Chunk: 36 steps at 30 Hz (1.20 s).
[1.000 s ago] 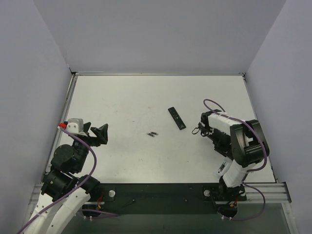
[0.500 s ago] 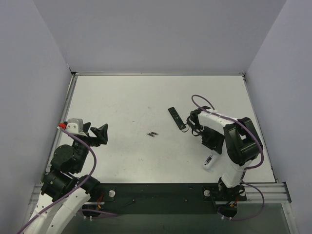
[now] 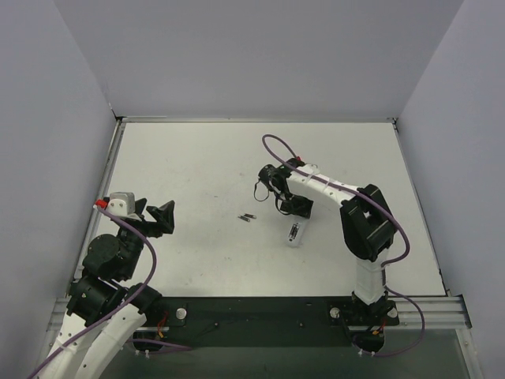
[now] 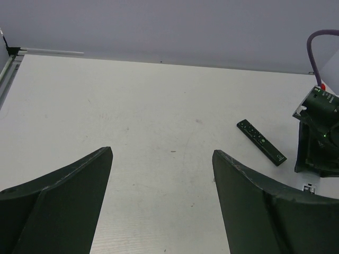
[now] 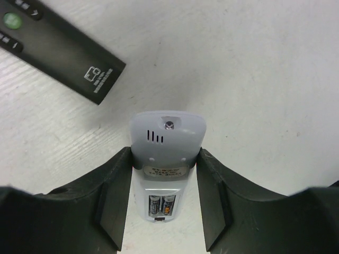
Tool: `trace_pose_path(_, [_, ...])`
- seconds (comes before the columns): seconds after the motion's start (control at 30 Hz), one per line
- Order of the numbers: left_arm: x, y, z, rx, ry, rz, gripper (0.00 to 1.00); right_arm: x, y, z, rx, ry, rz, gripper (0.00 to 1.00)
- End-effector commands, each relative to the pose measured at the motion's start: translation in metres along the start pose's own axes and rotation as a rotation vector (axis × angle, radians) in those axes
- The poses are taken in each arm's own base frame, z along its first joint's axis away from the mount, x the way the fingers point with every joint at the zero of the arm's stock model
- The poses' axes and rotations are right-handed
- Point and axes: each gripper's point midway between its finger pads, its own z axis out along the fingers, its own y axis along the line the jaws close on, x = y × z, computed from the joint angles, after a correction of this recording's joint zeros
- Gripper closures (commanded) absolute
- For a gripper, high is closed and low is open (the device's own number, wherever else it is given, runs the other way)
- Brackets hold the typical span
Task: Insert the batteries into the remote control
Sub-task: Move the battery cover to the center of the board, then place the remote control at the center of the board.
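**A:** Can anyone read the label on the white remote control (image 5: 167,132)? The right wrist view shows its plain back with a label just above the open battery bay, but the print is way too small for me.

**B:** Nope, it's blurry for me too. Same goes for the little white logo on the end of the black remote (image 5: 62,50), which lies near it on the surface (image 3: 197,166). Two batteries (image 5: 161,203) sit side by side in the bay, and I can't read their markings either.

**A:** Which way is it pointing?

**B:** The right gripper (image 5: 164,154) is clamped on its sides. The rounded emitter end pokes out past the fingertips, away from the wrist. From the top, its long axis runs roughly near-to-far, about mid-surface. Two loose cells (image 3: 248,217) lie to its left. The left gripper (image 4: 161,153) is spread wide, holding nothing, over by the left edge.
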Motion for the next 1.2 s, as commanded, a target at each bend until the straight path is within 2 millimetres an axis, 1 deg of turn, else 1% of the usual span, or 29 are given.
trace_pose_path(0.0, [-0.006,-0.001,0.002,-0.001,-0.023,-0.014,0.13,-0.023,-0.005,-0.030,-0.088,-0.074,-0.194,1.00])
trace_pose_path(0.03, [-0.006,-0.003,0.002,0.009,-0.022,-0.014,0.13,-0.029,0.003,-0.039,-0.155,-0.099,-0.209,1.00])
trace_pose_path(0.07, [-0.006,-0.004,0.003,0.016,-0.022,-0.015,0.13,-0.028,0.005,-0.044,-0.197,-0.103,-0.302,1.00])
trace_pose_path(0.1, [-0.005,-0.006,0.004,0.024,-0.018,-0.017,0.13,-0.026,0.009,-0.050,-0.236,-0.110,-0.334,1.00])
trace_pose_path(0.13, [-0.004,-0.010,0.005,0.045,-0.013,-0.022,0.13,-0.025,0.021,-0.063,-0.339,-0.106,-0.343,1.00])
trace_pose_path(0.2, [-0.004,-0.013,0.007,0.057,-0.010,-0.030,0.13,-0.015,0.026,-0.068,-0.428,-0.106,-0.455,1.00])
trace_pose_path(0.23, [-0.003,-0.017,0.008,0.076,-0.007,-0.037,0.13,-0.011,0.041,-0.081,-0.541,-0.106,-0.491,1.00])
trace_pose_path(0.3, [-0.002,-0.017,0.010,0.079,-0.006,-0.042,0.13,0.001,0.048,-0.082,-0.603,-0.103,-0.608,1.00])
trace_pose_path(0.33, [-0.002,-0.019,0.011,0.091,-0.005,-0.045,0.13,0.011,0.055,-0.081,-0.629,-0.087,-0.661,1.00])
trace_pose_path(0.47, [0.001,-0.020,0.016,0.102,-0.003,-0.060,0.13,0.055,0.075,-0.083,-0.746,-0.008,-0.891,1.00])
trace_pose_path(0.5, [0.003,-0.019,0.017,0.104,0.002,-0.061,0.13,0.064,0.079,-0.080,-0.750,0.004,-0.935,1.00])
trace_pose_path(0.53, [0.002,-0.019,0.018,0.103,-0.001,-0.063,0.13,0.071,0.083,-0.081,-0.769,-0.004,-1.001,1.00])
trace_pose_path(0.6, [0.003,-0.017,0.020,0.092,0.000,-0.064,0.13,0.083,0.090,-0.079,-0.778,0.010,-1.059,1.00])
trace_pose_path(0.67, [0.005,-0.017,0.022,0.090,0.002,-0.080,0.13,0.091,0.095,-0.083,-0.809,0.001,-1.118,1.00])
trace_pose_path(0.7, [0.009,-0.019,0.023,0.096,0.016,-0.113,0.13,0.092,0.098,-0.090,-0.849,-0.016,-1.124,1.00])
trace_pose_path(0.73, [0.016,-0.021,0.025,0.100,0.035,-0.134,0.13,0.097,0.096,-0.087,-0.858,-0.017,-1.139,1.00])
trace_pose_path(0.77, [0.020,-0.023,0.026,0.108,0.045,-0.162,0.13,0.097,0.096,-0.091,-0.884,-0.041,-1.155,1.00])
trace_pose_path(0.8, [0.027,-0.030,0.026,0.128,0.071,-0.229,0.13,0.093,0.100,-0.101,-0.932,-0.094,-1.143,1.00])
trace_pose_path(0.83, [0.034,-0.032,0.027,0.132,0.089,-0.263,0.13,0.095,0.099,-0.106,-0.966,-0.103,-1.141,1.00])
trace_pose_path(0.87, [0.045,-0.034,0.030,0.143,0.101,-0.300,0.13,0.101,0.093,-0.101,-0.981,-0.103,-1.165,1.00])
trace_pose_path(0.9, [0.052,-0.041,0.029,0.169,0.123,-0.373,0.13,0.096,0.096,-0.112,-1.031,-0.163,-1.158,1.00])
trace_pose_path(0.93, [0.056,-0.043,0.030,0.178,0.126,-0.409,0.13,0.098,0.097,-0.116,-1.062,-0.174,-1.155,1.00])
trace_pose_path(0.97, [0.070,-0.047,0.031,0.204,0.143,-0.440,0.13,0.101,0.094,-0.114,-1.073,-0.175,-1.154,1.00])
trace_pose_path(1.0, [0.075,-0.052,0.030,0.223,0.159,-0.498,0.13,0.096,0.098,-0.122,-1.103,-0.209,-1.120,1.00])
trace_pose_path(1.03, [0.082,-0.053,0.031,0.228,0.169,-0.524,0.13,0.096,0.099,-0.123,-1.110,-0.213,-1.105,1.00])
trace_pose_path(1.07, [0.082,-0.056,0.033,0.246,0.152,-0.550,0.13,0.096,0.100,-0.125,-1.125,-0.216,-1.101,1.00])
trace_pose_path(1.1, [0.098,-0.055,0.034,0.231,0.188,-0.584,0.13,0.101,0.104,-0.126,-1.138,-0.215,-1.115,1.00])
trace_pose_path(1.13, [0.103,-0.054,0.036,0.225,0.199,-0.591,0.13,0.105,0.105,-0.125,-1.137,-0.212,-1.130,1.00])
trace_pose_path(1.17, [0.110,-0.053,0.038,0.212,0.220,-0.594,0.13,0.103,0.108,-0.120,-1.099,-0.230,-1.140,1.00])
